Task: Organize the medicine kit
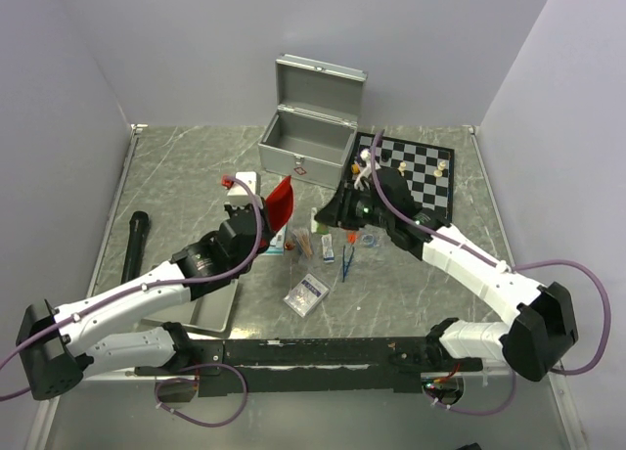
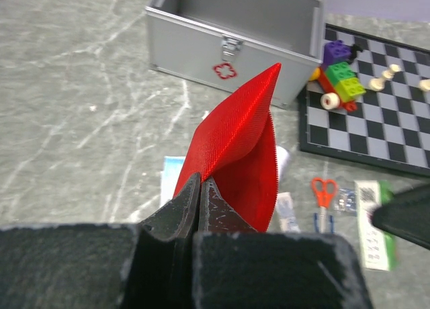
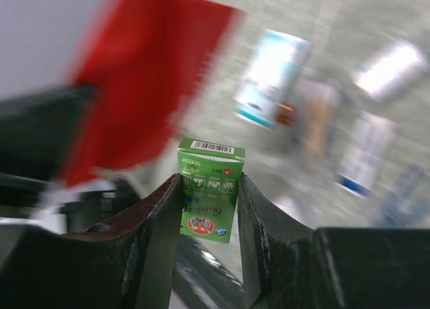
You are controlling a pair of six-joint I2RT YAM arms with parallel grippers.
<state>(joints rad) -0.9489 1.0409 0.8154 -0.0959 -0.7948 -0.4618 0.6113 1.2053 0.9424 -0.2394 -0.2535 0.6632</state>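
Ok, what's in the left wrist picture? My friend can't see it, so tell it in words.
Black jaws, pinched shut, hold up a piece of red woven fabric close to the camera. Behind it on the grey marbled table stands the open silver medicine kit, with a chessboard and colourful toy bricks to its right and small orange-handled scissors nearer.

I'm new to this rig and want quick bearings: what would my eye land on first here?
The red fabric piece stands out most, pinched in the left gripper in front of the open silver medicine kit at the back centre. Next comes the small green carton clamped in the right gripper, beside the chessboard on the right.
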